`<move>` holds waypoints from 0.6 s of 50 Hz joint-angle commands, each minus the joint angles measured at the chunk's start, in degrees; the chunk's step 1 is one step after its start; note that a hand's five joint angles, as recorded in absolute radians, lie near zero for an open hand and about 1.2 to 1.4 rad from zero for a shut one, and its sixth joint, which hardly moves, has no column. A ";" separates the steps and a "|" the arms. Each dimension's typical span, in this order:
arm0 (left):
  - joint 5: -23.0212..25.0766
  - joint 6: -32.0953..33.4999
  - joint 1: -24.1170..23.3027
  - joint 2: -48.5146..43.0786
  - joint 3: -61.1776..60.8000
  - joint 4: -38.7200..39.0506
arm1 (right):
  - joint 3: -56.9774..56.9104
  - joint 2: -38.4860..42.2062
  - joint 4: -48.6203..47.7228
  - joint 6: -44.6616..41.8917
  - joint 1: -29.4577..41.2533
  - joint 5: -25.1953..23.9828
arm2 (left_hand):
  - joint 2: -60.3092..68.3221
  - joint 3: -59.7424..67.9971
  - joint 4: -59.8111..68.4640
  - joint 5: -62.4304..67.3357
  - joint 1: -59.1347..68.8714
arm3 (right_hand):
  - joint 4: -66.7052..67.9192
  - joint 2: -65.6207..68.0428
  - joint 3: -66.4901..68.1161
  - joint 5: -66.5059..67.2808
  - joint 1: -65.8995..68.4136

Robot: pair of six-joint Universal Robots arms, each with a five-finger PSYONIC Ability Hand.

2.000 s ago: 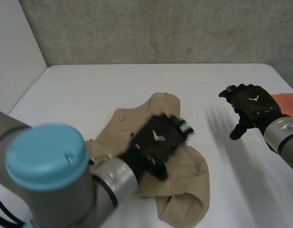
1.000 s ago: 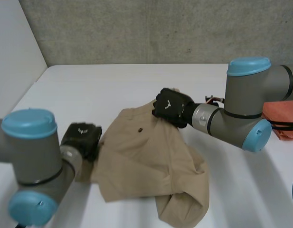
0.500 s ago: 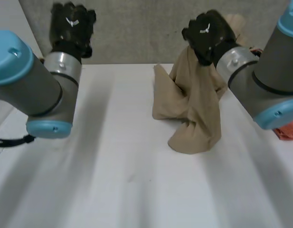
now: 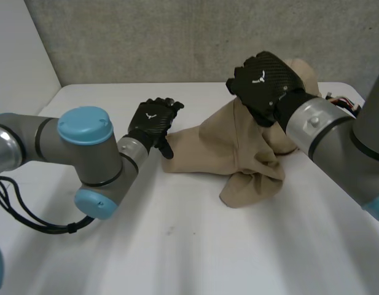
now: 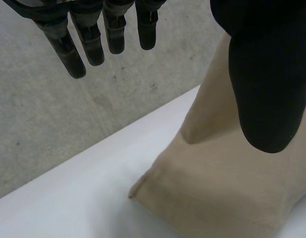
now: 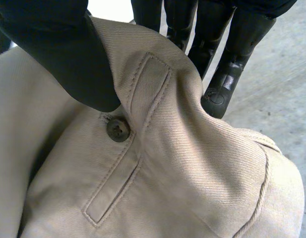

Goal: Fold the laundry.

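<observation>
The right hand (image 4: 263, 83) pinches the one tan garment (image 4: 238, 153); the left hand (image 4: 151, 123) is spread, empty.

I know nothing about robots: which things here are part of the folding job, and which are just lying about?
Part of the job:
- tan garment, partly raised, pinched by the right hand
- left hand, open beside the garment's lower edge

Just there:
- white table
- grey wall behind it
</observation>
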 commanded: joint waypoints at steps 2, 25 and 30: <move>-0.29 -0.09 -0.52 -2.76 3.58 -5.07 | 9.69 -8.92 10.01 -1.51 -0.04 -0.34 | -0.39 -0.83 -0.36 -0.95 -0.21 | 11.09 12.85 13.26 14.68 23.28; -0.46 0.70 -0.97 -1.35 4.36 -9.11 | 2.16 -10.87 22.94 9.28 -7.33 -1.56 | -0.72 -1.16 -0.69 -1.28 -0.54 | -58.91 -57.15 -56.74 -55.32 -46.72; -0.29 2.63 -0.53 -3.37 7.62 -9.29 | -5.40 -2.18 23.73 14.12 -8.48 -1.74 | -0.56 -1.00 -0.53 -1.11 -0.38 | -58.91 -57.15 -56.74 -55.32 -46.72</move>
